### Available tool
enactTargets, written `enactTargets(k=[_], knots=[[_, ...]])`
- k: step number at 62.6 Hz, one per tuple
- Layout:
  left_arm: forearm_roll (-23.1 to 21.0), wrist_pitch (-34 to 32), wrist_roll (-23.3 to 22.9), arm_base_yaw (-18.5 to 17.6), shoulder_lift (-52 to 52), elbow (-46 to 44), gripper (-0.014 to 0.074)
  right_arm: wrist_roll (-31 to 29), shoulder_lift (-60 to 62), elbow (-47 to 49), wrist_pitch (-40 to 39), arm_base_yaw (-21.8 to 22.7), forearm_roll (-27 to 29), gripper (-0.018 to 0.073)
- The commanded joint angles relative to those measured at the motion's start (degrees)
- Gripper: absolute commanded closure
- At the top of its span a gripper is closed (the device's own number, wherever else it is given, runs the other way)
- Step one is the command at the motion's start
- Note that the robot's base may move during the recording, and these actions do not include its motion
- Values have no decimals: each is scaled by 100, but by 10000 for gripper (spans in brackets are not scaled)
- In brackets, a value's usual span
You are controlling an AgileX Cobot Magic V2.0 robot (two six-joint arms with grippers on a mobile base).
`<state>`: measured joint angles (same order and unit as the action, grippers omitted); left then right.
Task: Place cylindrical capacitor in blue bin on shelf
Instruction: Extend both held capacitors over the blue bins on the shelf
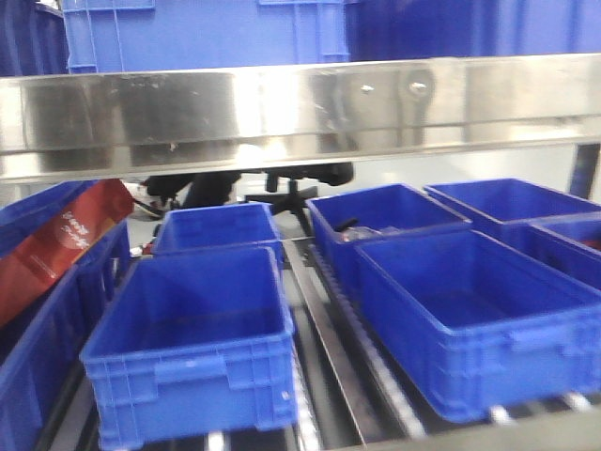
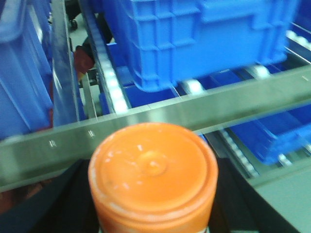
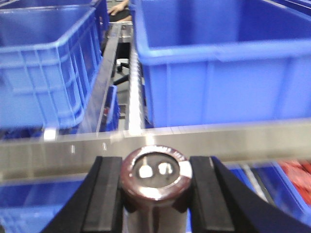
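The right gripper (image 3: 156,206) squeezed the cylindrical capacitor (image 3: 156,172) from both sides and held it upright, near the shelf (image 3: 233,140) rail. A blue bin (image 3: 223,73) sat behind the rail. An orange object (image 2: 153,170) sat in the left gripper (image 2: 151,221). I could not tell if that gripper squeezed it.

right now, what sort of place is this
Probably a warehouse or factory parts store. A shiny steel shelf carries rows of blue bins on white rollers, and the right fingers hold a small capacitor, the left fingers an orange cylinder.
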<state>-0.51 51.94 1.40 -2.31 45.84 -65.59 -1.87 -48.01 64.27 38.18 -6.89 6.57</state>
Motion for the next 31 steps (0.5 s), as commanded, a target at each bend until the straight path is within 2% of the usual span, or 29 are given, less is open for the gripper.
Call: enactTargets(k=[1,31], knots=[[-26,-82,6,-41,-33,-8,708,-20,4,7,-177,33,-23,721],[-26,-85,6,-41,-23,-8,708,-20,4,7,-177,33,-23,721]])
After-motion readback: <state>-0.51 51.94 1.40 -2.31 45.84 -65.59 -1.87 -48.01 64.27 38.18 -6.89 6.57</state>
